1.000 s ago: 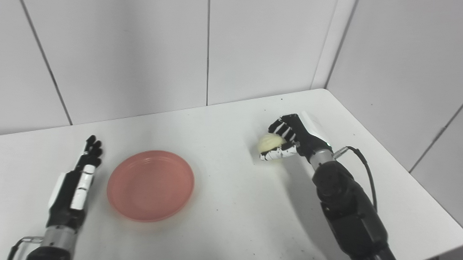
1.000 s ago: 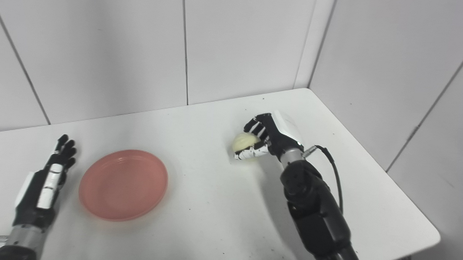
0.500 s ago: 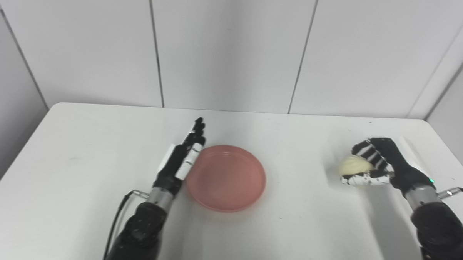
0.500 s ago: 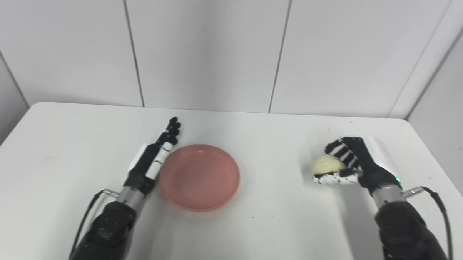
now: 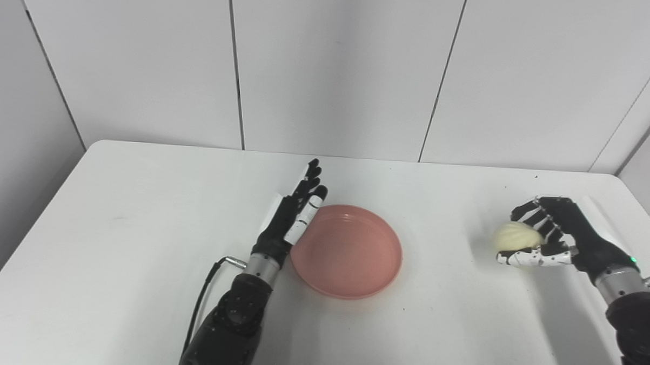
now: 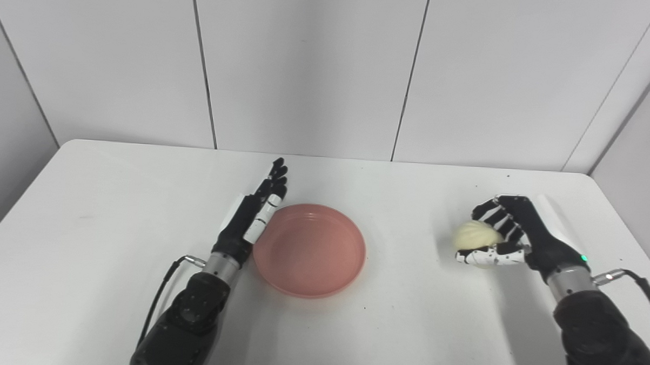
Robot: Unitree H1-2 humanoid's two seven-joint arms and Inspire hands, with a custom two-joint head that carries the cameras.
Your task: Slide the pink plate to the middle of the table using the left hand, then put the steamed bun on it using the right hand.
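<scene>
A pink plate (image 5: 349, 253) lies flat near the middle of the white table (image 5: 113, 207). My left hand (image 5: 294, 216) is open, fingers straight and together, set on edge against the plate's left rim. My right hand (image 5: 553, 239) is at the right side of the table, fingers and thumb curled around a pale yellow steamed bun (image 5: 511, 236), which sits low over the table top. The plate also shows in the right eye view (image 6: 314, 252), as do the bun (image 6: 473, 234), the left hand (image 6: 254, 215) and the right hand (image 6: 515, 235).
White wall panels (image 5: 334, 69) stand close behind the table. The table's right corner (image 5: 635, 188) lies just beyond the right hand. A cable (image 5: 205, 292) loops off the left forearm.
The camera has swung left, so the whole picture shifted. The left hand has closed the gap to the plate's left rim, and the plate has slid right. The right hand still holds the bun.
</scene>
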